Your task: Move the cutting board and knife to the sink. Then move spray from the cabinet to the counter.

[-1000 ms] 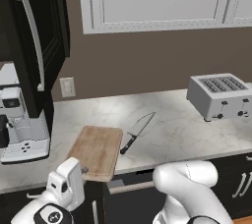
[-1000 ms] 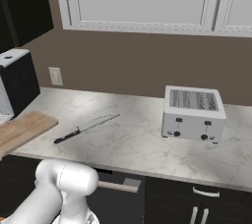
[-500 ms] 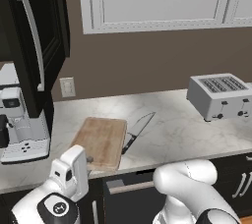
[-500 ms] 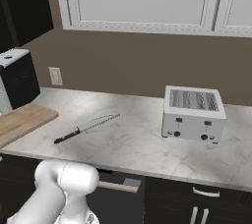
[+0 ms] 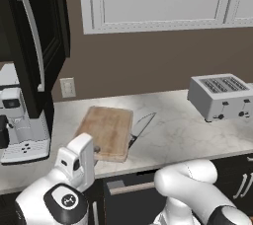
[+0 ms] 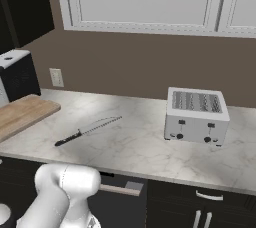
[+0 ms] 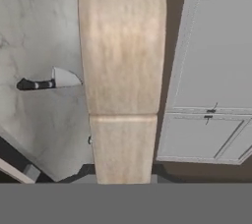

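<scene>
Left base view: the claw is clamped on the near edge of the board, lifted over the bench; the knife lies just beside it.

Right base view: board at the left, knife apart.

Hand view: board runs straight ahead, tilted; knife beside it.

The arm is glossy white, built of fat rounded segments like bent tubes. At the lower right of the left base view one segment ends in a dark grey joint band. The hand is a boxy white block with rounded corners and a small dark recess on its side. Below it sits a round white link whose flat face is a white disc ringed in black with a small dark mark at its centre. In the right base view the arm shows as a smooth white elbow
</scene>
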Controlling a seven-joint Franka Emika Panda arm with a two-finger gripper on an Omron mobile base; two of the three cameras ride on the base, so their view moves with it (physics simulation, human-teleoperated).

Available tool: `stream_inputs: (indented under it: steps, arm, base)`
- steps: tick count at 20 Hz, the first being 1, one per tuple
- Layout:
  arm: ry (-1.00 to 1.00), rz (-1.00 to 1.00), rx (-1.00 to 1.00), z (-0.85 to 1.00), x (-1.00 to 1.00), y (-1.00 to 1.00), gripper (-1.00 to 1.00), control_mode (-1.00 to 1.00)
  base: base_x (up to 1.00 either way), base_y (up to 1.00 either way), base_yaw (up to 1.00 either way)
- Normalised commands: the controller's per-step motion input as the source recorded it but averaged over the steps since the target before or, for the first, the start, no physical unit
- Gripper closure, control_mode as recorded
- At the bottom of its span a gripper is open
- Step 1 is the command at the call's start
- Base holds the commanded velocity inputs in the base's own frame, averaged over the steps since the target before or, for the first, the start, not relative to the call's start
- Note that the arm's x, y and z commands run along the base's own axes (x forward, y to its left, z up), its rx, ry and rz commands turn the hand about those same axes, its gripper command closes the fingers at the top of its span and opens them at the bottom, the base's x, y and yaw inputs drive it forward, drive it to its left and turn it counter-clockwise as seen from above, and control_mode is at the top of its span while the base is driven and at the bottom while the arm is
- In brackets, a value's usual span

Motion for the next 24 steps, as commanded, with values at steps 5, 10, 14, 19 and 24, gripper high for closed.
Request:
stream_inputs:
  steps: [5,10,14,19,24]
  arm:
    - [-0.11,0.0,0.01,0.4,-0.1,-0.2,1.0,-1.0]
    - [-0.11,0.0,0.01,0.33,-0.08,-0.24,1.0,-1.0]
    - [-0.03,0.0,0.01,0.28,-0.01,-0.26,1.0,-1.0]
    - [0.0,-0.01,0.02,0.25,0.0,-0.2,1.0,-1.0]
    - [0.0,0.0,0.01,0.11,-0.05,-0.11,1.0,-1.0]
  base:
    - [0.0,0.0,0.0]
    - [0.0,0.0,0.0]
    - [0.0,0.0,0.0]
    - [0.0,0.0,0.0]
    - [0.0,0.0,0.0]
